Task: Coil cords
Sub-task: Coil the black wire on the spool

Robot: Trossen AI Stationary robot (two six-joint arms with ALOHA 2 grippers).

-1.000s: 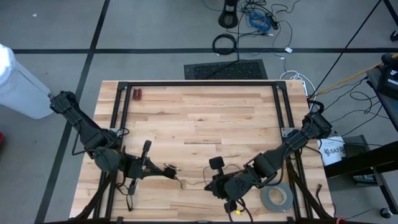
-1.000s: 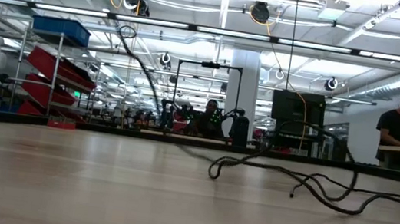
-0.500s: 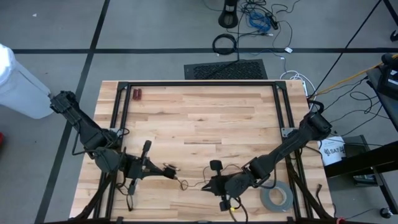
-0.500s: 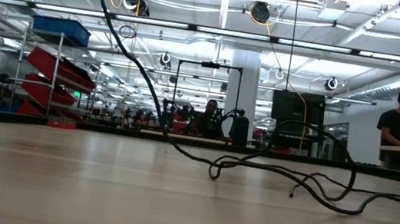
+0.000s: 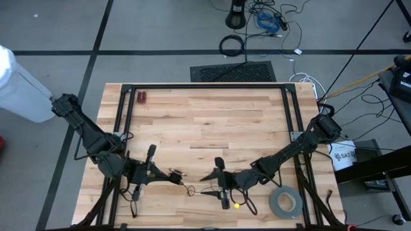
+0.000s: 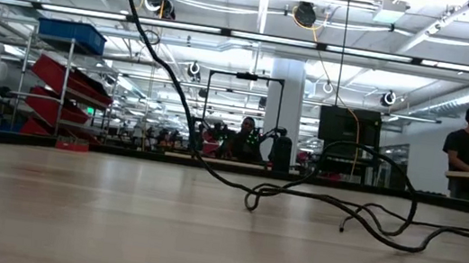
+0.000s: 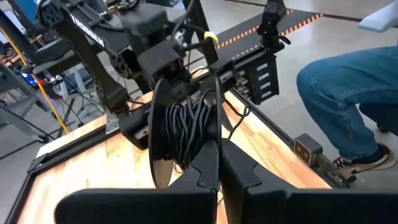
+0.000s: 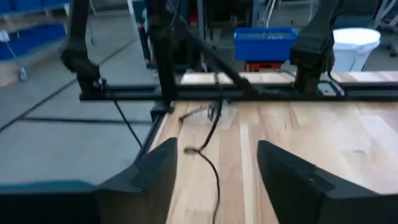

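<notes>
Both arms are crowded down at the near edge of the wooden table (image 5: 205, 122), so the whole far half of the top sits bare inside the black frame rails (image 5: 125, 115), apart from a small red item (image 5: 142, 97) up in the far-left corner.

The left gripper (image 5: 172, 176) is near the near-left part of the table, fingers pinched together on a small black spool (image 7: 180, 134) wound with the thin black cord (image 7: 189, 127). In the left wrist view the spool stands on edge right past the closed fingertips, with the wound cord packed between its flanges.

The right gripper (image 5: 207, 181) is just to the right of it, near the middle of the near edge, jaws spread wide and holding nothing. In the right wrist view its two fingers (image 8: 152, 171) stand far apart with a loose strand of the cord running over the wood between them.

The rest of the cord trails loose on the table between the two grippers (image 5: 189, 190); in the low view it lies in wiry loops on the wood (image 6: 359, 216) and one strand climbs up and out of view.

A grey tape roll (image 5: 285, 204) lies flat at the near-right corner, close to the right arm's forearm. A person in jeans (image 7: 348, 93) sits just past the table's edge.
</notes>
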